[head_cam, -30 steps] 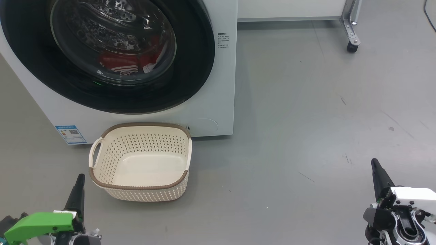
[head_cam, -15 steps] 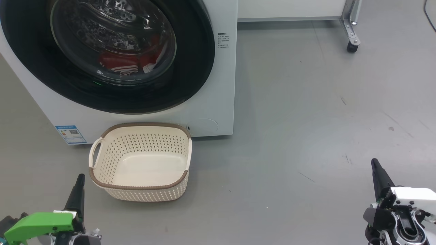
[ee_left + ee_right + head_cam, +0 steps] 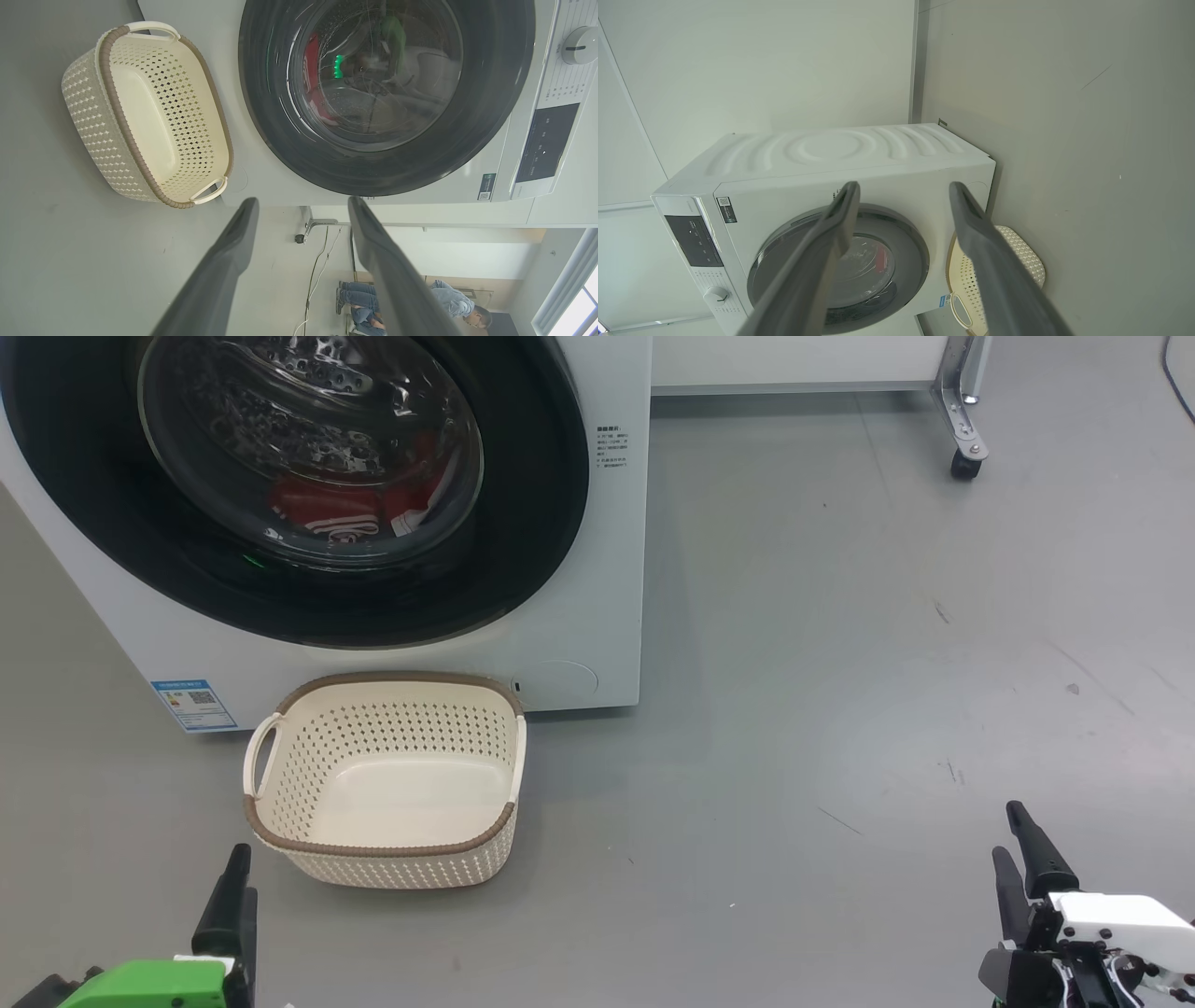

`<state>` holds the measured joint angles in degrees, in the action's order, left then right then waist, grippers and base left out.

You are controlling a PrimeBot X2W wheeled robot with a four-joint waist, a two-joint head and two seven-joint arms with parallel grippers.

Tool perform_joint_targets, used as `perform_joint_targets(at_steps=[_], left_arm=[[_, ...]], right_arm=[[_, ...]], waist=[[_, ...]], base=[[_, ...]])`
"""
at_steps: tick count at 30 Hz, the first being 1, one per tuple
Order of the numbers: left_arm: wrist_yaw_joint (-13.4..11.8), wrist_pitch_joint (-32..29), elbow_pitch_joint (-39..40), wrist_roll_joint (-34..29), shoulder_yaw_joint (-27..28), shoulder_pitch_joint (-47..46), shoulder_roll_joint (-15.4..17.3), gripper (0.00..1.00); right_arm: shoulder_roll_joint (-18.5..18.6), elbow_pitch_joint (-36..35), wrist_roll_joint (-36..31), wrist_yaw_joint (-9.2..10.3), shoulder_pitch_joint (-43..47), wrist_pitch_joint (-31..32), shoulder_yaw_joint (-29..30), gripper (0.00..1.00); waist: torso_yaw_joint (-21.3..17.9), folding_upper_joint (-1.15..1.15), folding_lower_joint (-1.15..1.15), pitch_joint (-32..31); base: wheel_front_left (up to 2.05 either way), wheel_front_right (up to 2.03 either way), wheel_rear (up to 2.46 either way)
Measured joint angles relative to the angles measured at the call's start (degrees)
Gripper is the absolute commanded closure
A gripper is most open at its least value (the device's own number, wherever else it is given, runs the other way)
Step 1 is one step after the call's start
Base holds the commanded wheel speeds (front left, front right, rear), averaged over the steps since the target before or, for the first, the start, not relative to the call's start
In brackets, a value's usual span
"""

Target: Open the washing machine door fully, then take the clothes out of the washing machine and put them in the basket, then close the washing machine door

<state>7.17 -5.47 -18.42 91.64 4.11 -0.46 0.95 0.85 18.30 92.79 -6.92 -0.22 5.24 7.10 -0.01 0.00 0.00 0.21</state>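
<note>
The white washing machine [image 3: 597, 569] fills the upper left of the head view, with its black-rimmed washing machine door [image 3: 532, 523] lying flat against the front. Red clothes [image 3: 327, 513] with white stripes lie in the drum behind the glass. The cream basket [image 3: 280, 765] stands on the floor against the machine's foot, with nothing in it. My left gripper [image 3: 241, 887] hangs low, just left of the basket. Its fingers stand open in the left wrist view [image 3: 301, 203], aimed at the door [image 3: 490, 93], the clothes [image 3: 313, 74] and the basket [image 3: 88, 116]. My right gripper [image 3: 1013, 845] sits far right, open [image 3: 904, 186].
Grey floor spreads to the right of the machine. A metal leg on a castor [image 3: 966, 448] and a white cabinet base [image 3: 794, 364] stand at the back right. A person [image 3: 420, 298] sits far behind in the left wrist view. A control dial [image 3: 577, 44] sits on the machine's panel.
Both grippers have gone from shut to open. In the head view both have sunk toward the bottom edge, and the left one has shifted slightly right. Machine, door and basket are unmoved.
</note>
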Motion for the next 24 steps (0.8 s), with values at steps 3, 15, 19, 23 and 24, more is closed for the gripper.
perform_joint_targets(at_steps=[3,15,19,23,24], left_arm=[[0.0,0.5,0.0,-0.5,-0.2,0.0,0.0,0.0],[0.0,2.8,0.1,-0.7,-0.8,0.0,0.0,0.0],[0.0,3.8,0.4,-1.1,-1.0,0.0,0.0,0.0],[0.0,4.6,0.5,-1.2,-0.6,0.0,0.0,0.0],[0.0,4.6,0.6,-1.4,-0.5,-0.1,0.0,0.0]], right_arm=[[0.0,-0.5,-0.8,0.0,0.0,-0.5,-0.1,0.0],[0.0,-1.9,-3.2,0.0,0.0,-3.0,-0.6,0.0],[0.1,-2.3,-4.2,0.0,0.0,-3.8,-0.7,0.0],[0.1,-3.1,-5.6,0.0,0.0,-4.6,-0.9,0.0],[0.1,-3.3,-6.0,0.0,0.0,-4.8,-1.0,0.0]], waist=[[0.0,0.0,0.0,0.0],[0.0,0.0,0.0,0.1],[0.0,0.0,0.0,0.0],[0.1,0.0,0.0,0.0],[0.1,0.0,0.0,0.0]], base=[[0.0,0.0,0.0],[0.0,0.0,0.0],[0.0,0.0,0.0],[0.0,0.0,0.0],[0.0,0.0,0.0]])
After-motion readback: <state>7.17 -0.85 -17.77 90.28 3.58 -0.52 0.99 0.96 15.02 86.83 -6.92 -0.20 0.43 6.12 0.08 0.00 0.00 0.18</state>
